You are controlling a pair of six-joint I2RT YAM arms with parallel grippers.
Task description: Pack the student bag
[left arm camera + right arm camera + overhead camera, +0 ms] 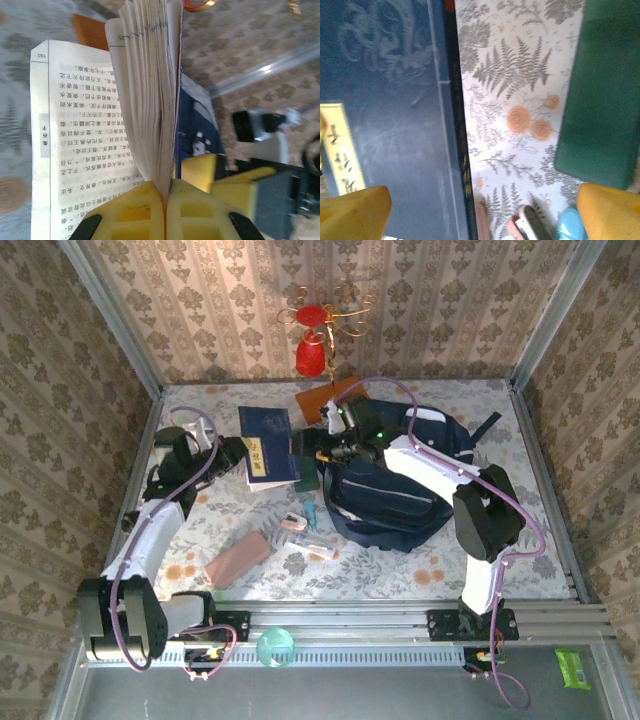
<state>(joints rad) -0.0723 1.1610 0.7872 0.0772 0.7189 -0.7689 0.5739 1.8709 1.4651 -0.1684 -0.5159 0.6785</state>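
Seen from overhead, the backpack [390,510] is lying right of centre on the flowered worktop [420,570], beside a blue book [265,435]. Closer in, the left wrist camera is catching detail too small from above: the left pincer [165,192] is clamping together on the book's fanned printed pages. The right pincer [482,212] is hanging wide apart, gripping nothing, over the blue cover and a green book [600,100]. Small items [530,225] are being cut off at the frame's lower edge.
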